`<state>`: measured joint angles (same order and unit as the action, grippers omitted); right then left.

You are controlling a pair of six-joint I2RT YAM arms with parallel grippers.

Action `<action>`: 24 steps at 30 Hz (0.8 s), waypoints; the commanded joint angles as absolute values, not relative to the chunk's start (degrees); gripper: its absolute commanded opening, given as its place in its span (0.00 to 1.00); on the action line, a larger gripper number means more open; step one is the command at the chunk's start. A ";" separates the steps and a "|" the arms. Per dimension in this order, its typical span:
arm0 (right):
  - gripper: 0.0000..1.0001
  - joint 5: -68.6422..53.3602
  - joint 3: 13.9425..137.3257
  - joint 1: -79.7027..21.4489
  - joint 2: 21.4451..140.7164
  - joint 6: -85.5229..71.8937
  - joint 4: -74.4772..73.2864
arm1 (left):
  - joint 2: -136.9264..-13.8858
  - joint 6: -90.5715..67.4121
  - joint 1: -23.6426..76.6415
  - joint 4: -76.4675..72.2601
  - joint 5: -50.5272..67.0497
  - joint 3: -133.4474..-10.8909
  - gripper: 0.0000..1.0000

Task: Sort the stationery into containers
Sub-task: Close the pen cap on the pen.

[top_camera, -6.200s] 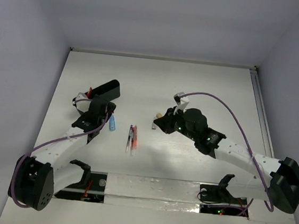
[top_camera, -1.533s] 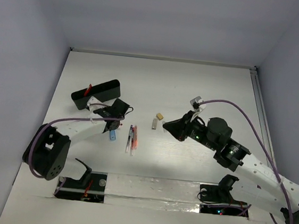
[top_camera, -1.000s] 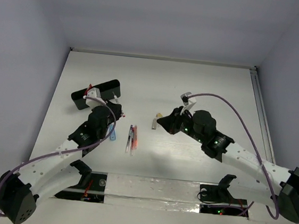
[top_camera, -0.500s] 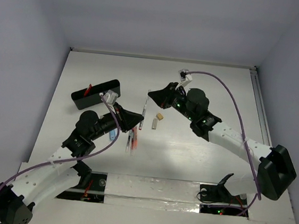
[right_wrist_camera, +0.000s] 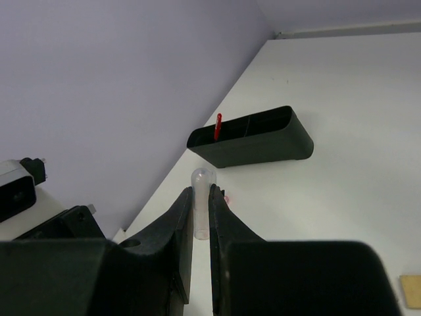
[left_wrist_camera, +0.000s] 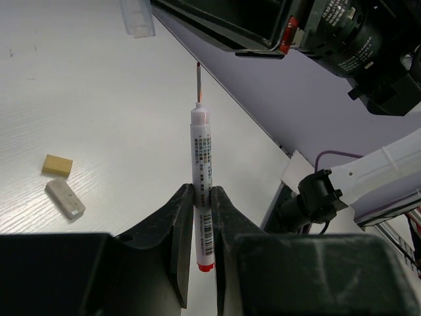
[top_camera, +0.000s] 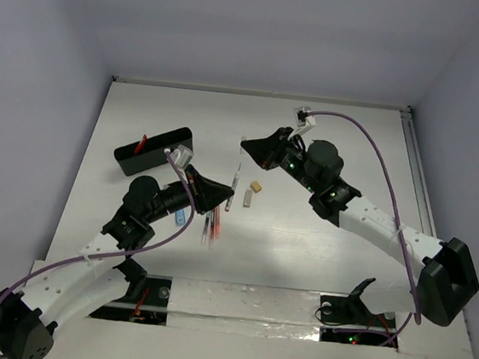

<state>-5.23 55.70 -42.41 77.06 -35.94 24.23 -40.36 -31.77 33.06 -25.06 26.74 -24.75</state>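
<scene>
Left claw (left_wrist_camera: 201, 189): clamped on one white pen (left_wrist_camera: 200, 148), held off the counter (top_camera: 338, 134).
Right claw (right_wrist_camera: 200, 193): pinches one clear cap (right_wrist_camera: 202, 178).
Black box (top_camera: 159, 150): one, one red pen (top_camera: 141, 143) standing inside.
Erasers: two on the counter, beige eraser (left_wrist_camera: 57, 164) near grey eraser (left_wrist_camera: 66, 199).

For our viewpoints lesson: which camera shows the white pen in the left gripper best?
Left wrist: the white pen, clamped in the left gripper, is close, its label, tip and red end clear. Top external shows only a thin pale line; right wrist, almost nothing.

Left gripper (left_wrist_camera: 201, 195) lifted pen (left_wrist_camera: 201, 148); right gripper (right_wrist_camera: 200, 195) now grips clear cap (right_wrist_camera: 202, 179)
</scene>
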 commanded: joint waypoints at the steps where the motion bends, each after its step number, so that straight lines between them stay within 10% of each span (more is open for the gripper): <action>1: 0.00 -7.29 55.81 -42.10 73.74 -37.44 29.18 | -39.55 -30.59 33.31 -27.60 26.63 -24.87 0.00; 24: 0.00 -13.53 53.44 -42.10 74.79 -41.31 32.69 | -38.41 -29.62 32.78 -26.01 23.82 -25.58 0.00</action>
<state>-12.49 53.41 -42.37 75.11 -41.41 29.08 -39.48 -30.63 32.95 -23.99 23.99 -24.75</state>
